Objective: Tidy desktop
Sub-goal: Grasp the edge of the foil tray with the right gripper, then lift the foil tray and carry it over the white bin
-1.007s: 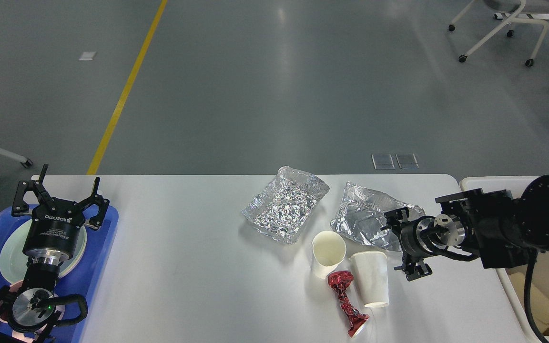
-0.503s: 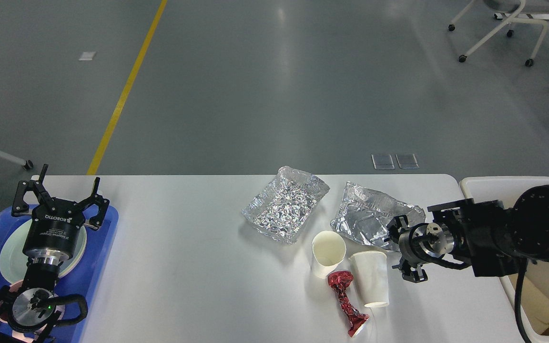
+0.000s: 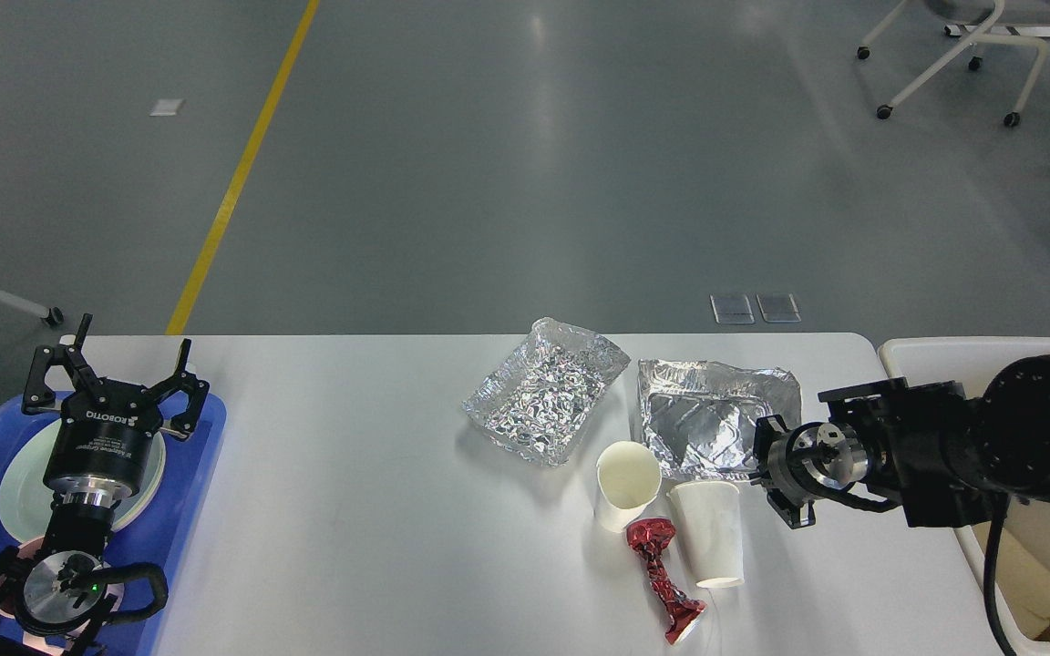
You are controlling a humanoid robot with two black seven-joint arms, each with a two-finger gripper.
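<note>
The desktop (image 3: pixel 352 510) is a wide white slab — smooth, matte, with rounded far corners — lying flat and level and spanning nearly the whole width of the head view. Its far edge runs straight against the grey floor; its near edge is cut off by the bottom of the view. The left half is mostly bare (the right half carries litter).
</note>
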